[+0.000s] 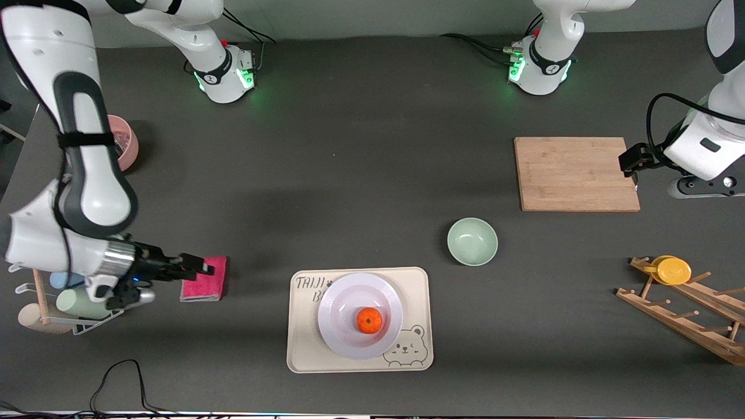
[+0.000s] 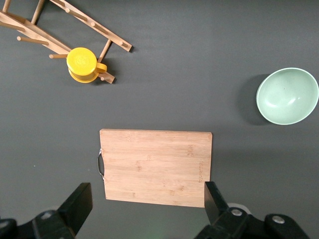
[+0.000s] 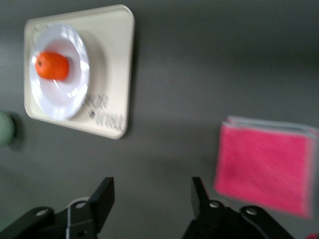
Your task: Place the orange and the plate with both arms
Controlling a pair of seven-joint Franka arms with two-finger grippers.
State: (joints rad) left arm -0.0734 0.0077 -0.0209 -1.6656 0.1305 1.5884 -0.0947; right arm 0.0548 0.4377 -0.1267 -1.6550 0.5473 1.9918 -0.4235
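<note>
The orange (image 1: pixel 369 320) lies in the middle of the plate (image 1: pixel 349 291), and the plate stands on the cream tray (image 1: pixel 302 343), at the side of the table (image 1: pixel 361 151) near the front camera. Judging from this, the placing looks done: fruit on plate, plate on tray, and no pincer holds anything. What is left, I think, is only for the arms to go to rest.

At the right arm's end, the right pincer (image 1: pixel 201 267) hangs over the pink cloth (image 1: pixel 204 285). Its fingers are spread apart and empty, as the right wrist view shows. Close under this arm stands a rack with pale cups (image 1: pixel 70 302), and a pink bowl (image 1: pixel 125 142) sits farther from the front camera, so here the room is narrow.

Between the cloth and the tray the table is bare. The plate reaches almost to the tray's edge on the side away from the front camera. A green bowl (image 1: pixel 472 241) stands near the tray's corner, toward the left arm's end, apart from it.

Further on lies the wooden board (image 1: pixel 576 173). The left pincer (image 2: pixel 147 204) is over the board's edge at the left arm's end, wide open and empty. A wooden rack (image 1: pixel 687 314) with a yellow cup (image 1: pixel 672 270) stands nearer the front camera, well apart from the board.
</note>
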